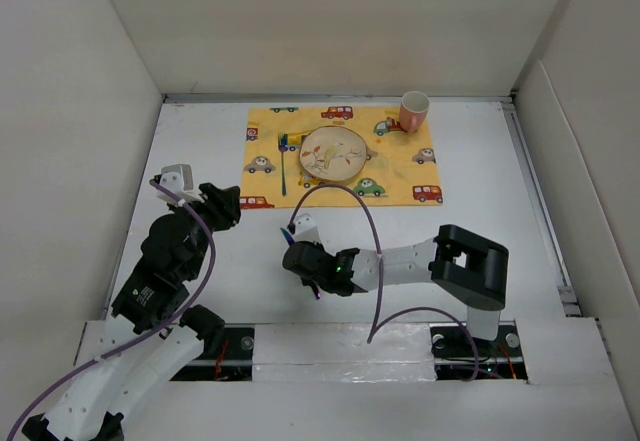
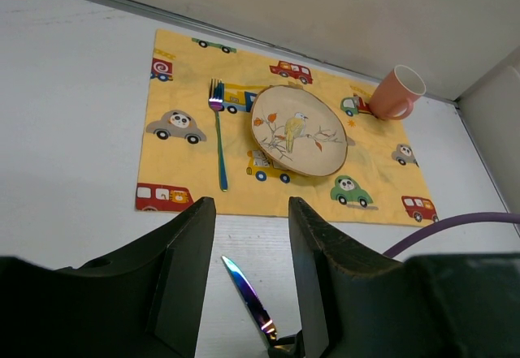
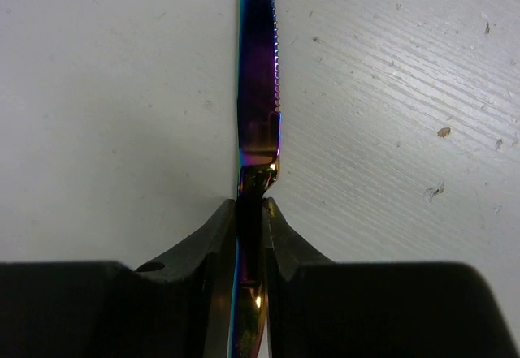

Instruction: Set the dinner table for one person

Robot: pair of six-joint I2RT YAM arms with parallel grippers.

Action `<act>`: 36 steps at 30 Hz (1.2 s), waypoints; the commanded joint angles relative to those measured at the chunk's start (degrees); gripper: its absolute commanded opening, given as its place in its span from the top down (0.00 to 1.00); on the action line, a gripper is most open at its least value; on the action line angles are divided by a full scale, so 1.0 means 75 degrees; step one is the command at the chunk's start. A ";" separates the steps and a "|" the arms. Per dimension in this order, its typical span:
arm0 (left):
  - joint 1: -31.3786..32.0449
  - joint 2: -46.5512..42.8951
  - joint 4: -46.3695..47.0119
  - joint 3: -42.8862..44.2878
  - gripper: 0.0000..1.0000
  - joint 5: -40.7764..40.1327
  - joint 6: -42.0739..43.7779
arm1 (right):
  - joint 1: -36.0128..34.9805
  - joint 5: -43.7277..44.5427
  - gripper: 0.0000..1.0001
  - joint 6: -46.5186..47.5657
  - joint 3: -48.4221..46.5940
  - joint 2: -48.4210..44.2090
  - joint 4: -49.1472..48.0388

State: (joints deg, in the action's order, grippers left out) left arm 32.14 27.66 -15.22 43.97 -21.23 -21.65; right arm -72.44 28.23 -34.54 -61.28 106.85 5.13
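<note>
On the white dinner table (image 1: 480, 201) lies a yellow mat (image 1: 410, 176) with a bird-painted plate (image 1: 333, 153), an iridescent fork (image 1: 283, 166) left of it and a pink cup (image 1: 413, 111) at its far right corner. My right gripper (image 1: 297, 251) is shut on the handle of an iridescent knife (image 3: 258, 90), blade pointing away, just above the table in front of the mat. The knife blade also shows in the left wrist view (image 2: 244, 293). My left gripper (image 1: 222, 204) is open and empty, to the left of the knife, fingers (image 2: 191, 269) apart.
Pale panels wall the table on the left, back and right. The right arm's purple cable (image 1: 375, 251) loops over the table in front of the mat. The plate (image 2: 298, 129), fork (image 2: 219, 135) and cup (image 2: 398, 92) show in the left wrist view.
</note>
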 commanded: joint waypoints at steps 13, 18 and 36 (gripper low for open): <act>-0.0020 -0.0032 0.0377 0.0056 0.63 0.0007 0.0086 | -0.0032 0.0349 1.00 -0.0152 0.0553 -0.0898 0.0418; -0.0020 0.0003 0.0377 0.0056 0.63 0.0042 0.0098 | 0.0038 0.0396 1.00 -0.0117 0.0506 -0.1250 0.0547; -0.0020 0.0027 0.0401 0.0068 0.64 0.0089 0.0098 | 0.1652 0.0139 1.00 0.0586 0.0717 -0.2632 0.0676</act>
State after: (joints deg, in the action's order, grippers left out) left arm 32.14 27.68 -15.20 43.97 -21.04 -21.50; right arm -63.86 28.36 -32.97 -55.70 91.55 11.14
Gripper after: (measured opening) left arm 0.366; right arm 0.212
